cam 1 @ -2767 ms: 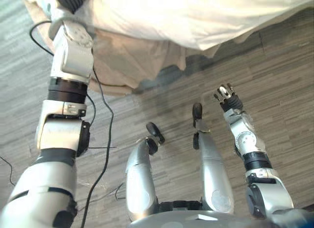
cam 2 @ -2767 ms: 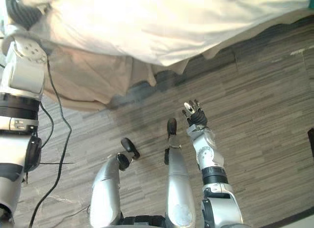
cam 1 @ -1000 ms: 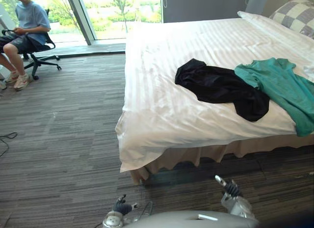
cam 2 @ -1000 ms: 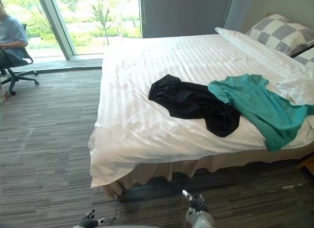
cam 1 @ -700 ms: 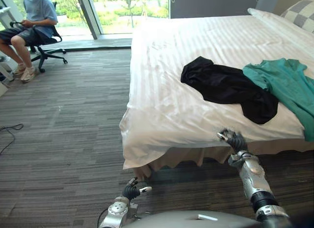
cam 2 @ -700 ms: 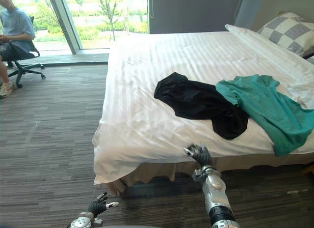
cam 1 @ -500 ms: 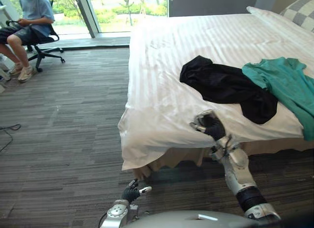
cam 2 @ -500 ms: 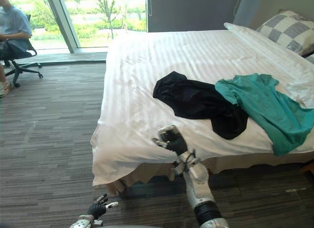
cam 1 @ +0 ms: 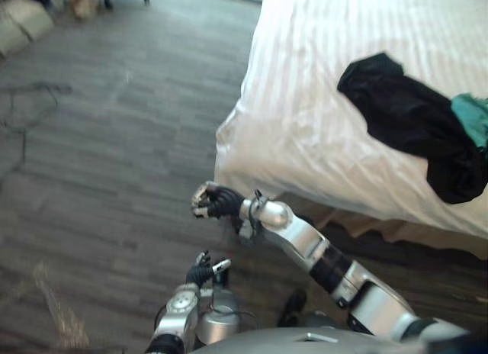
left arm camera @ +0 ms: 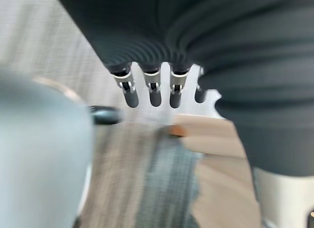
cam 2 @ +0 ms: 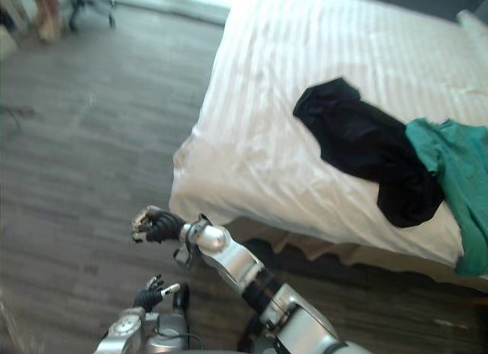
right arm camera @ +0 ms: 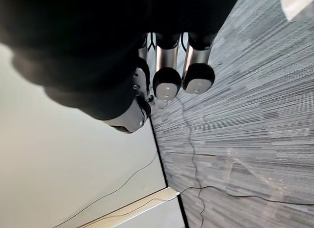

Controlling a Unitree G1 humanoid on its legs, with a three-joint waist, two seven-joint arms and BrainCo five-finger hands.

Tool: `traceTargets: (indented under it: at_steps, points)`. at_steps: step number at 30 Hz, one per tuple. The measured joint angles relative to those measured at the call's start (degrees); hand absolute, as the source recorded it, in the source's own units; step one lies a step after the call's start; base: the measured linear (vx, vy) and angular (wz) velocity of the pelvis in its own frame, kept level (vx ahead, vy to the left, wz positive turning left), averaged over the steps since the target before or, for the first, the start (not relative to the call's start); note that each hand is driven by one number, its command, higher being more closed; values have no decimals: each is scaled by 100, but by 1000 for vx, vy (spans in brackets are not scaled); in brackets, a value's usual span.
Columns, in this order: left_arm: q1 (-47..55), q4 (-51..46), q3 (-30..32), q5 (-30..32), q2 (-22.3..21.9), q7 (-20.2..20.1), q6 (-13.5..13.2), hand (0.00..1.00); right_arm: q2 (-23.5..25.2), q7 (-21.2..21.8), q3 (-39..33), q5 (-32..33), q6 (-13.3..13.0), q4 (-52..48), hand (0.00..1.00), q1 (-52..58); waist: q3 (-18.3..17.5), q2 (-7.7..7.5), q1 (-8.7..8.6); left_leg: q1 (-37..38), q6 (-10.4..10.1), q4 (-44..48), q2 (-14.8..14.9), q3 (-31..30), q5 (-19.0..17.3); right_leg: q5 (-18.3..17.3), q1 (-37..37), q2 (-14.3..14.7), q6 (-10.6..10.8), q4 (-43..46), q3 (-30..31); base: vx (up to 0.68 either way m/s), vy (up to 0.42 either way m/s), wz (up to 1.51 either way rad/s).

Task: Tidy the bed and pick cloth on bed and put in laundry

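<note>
A black cloth [cam 1: 404, 117] lies crumpled on the white bed [cam 1: 305, 87], near its foot edge. A teal cloth [cam 2: 450, 171] lies beside it, and the two overlap. My right hand [cam 1: 213, 201] hangs over the floor just off the bed's corner, well apart from both cloths. Its fingers [right arm camera: 167, 83] are curled into a fist with nothing in them. My left hand [cam 1: 200, 271] is low, near the floor below the right hand. Its fingers [left arm camera: 152, 93] are straight and empty.
Grey striped carpet [cam 2: 76, 163] spreads left of the bed. A beige bed skirt [cam 2: 335, 251] hangs below the sheet's edge. A person's legs [cam 2: 46, 11] and a chair base [cam 2: 99, 14] stand at the far left. Pale bags [cam 1: 23, 22] sit on the floor there.
The camera has tipped down and swung left. My right hand moved left from over the bed's edge to the floor off the corner, and its fingers have curled tight.
</note>
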Motion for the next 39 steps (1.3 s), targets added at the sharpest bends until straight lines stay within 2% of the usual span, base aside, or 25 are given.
traceTargets:
  at_steps: [1,4,9,10,11,12,17,19,21,22,24,27,31,34,36,37,38,39]
  points:
    - [-219,-28,118,142,0,-27,22,0,71,-202,-382,1,-131,119,100,-556,229,-16,150,-208,-50,0,32,-110,42,16,-155,40,-31,10,-93,-84,-47,37]
    - [-407,-43,131,149,-2,-81,19,0,89,-374,-581,1,-259,175,100,-1044,297,32,255,-572,-53,2,45,-192,124,41,-476,57,-67,46,-169,-28,-11,19]
    - [-997,18,114,151,-82,-141,-58,0,85,-637,-834,-118,-251,558,100,-1542,456,270,394,-1364,15,295,14,-359,195,-71,-1214,-68,-112,483,-287,0,19,16]
    - [-1100,22,98,145,-110,-138,-106,0,75,-703,-926,-152,-248,669,100,-1653,490,323,397,-1522,17,368,2,-398,194,-121,-1373,-111,-109,610,-289,-42,19,11]
    - [-1295,80,70,133,-169,-137,-155,0,9,-833,-1121,-215,-246,771,100,-1787,574,440,406,-1726,20,457,-12,-422,192,-209,-1628,-193,-126,866,-290,-41,12,8]
    - [-1319,92,70,132,-184,-137,-156,0,-2,-856,-1144,-223,-246,795,100,-1811,584,456,407,-1755,20,470,-14,-424,192,-217,-1662,-200,-132,901,-287,-53,3,3]
    - [-1769,297,-77,-6,-328,-92,-245,0,-416,-1131,-1635,-236,-238,1082,100,-2226,748,718,460,-2278,22,599,-24,-424,217,-480,-2445,-402,-185,1609,-190,-66,-34,-3]
    - [-2039,435,-149,-222,-439,-94,-268,0,-661,-1263,-1875,-240,-236,1171,100,-2377,848,908,519,-2516,-21,587,-21,-426,259,-589,-2826,-482,-234,1918,-135,-75,-72,-4]
    - [-2228,515,-149,-382,-535,-93,-275,0,-819,-1351,-1994,-267,-235,1357,100,-2534,909,1035,528,-2709,-35,575,-13,-433,321,-659,-3126,-535,-277,2126,-114,-57,-81,1]
    - [-2330,514,-151,-384,-580,-90,-302,0,-914,-1395,-2054,-336,-235,1382,100,-2598,932,1090,527,-2847,-26,572,-12,-434,377,-713,-3311,-553,-295,2251,-100,-49,-87,-2]
    - [-2491,501,-127,-471,-641,-63,-370,0,-1005,-1445,-2110,-342,-235,1383,100,-2705,934,1110,535,-3043,-36,573,-8,-425,454,-802,-3618,-595,-347,2470,-54,-20,-98,0]
    - [-2786,268,-15,-760,-891,44,-387,0,-1034,-1484,-2108,-337,-221,1359,100,-2888,955,1216,513,-3304,-55,662,-10,-414,492,-1012,-4039,-757,-405,2930,1,-14,-106,10]
    - [-3091,-335,502,-880,-1245,237,-301,0,-976,-1602,-2106,-48,-174,1077,100,-3120,958,1241,441,-3947,-101,1212,79,-449,349,-1140,-4542,-772,-521,3295,13,-45,-98,3]
    - [-3110,-471,864,-885,-1390,456,-57,0,-805,-1603,-2106,433,-176,1033,100,-3158,960,1241,280,-4324,-73,1757,186,-420,118,-1149,-4755,-731,-534,3406,56,-47,-78,-16]
    - [-3087,-505,1026,-886,-1434,587,86,0,-694,-1597,-2107,845,-193,1001,100,-3085,966,1231,97,-4450,-7,2006,290,-295,17,-1150,-4783,-679,-520,3403,88,-19,-36,-19]
    - [-3080,-552,1027,-894,-1430,688,160,0,-628,-1586,-2173,1046,-230,899,100,-2919,977,1205,31,-4452,35,2104,365,-170,-21,-1132,-4777,-640,-502,3401,160,-19,-30,-31]
    - [-3068,-687,1033,-1010,-1434,798,227,0,-533,-1535,-2297,1349,-376,827,100,-2592,980,1162,-66,-4413,82,2205,430,32,-65,-1082,-4762,-627,-464,3381,258,-21,-25,-27]
    - [-3070,-710,1041,-1017,-1430,809,240,0,-515,-1532,-2324,1366,-385,827,100,-2528,980,1149,-100,-4394,88,2204,437,73,-69,-1071,-4762,-627,-460,3374,281,-19,-12,-32]
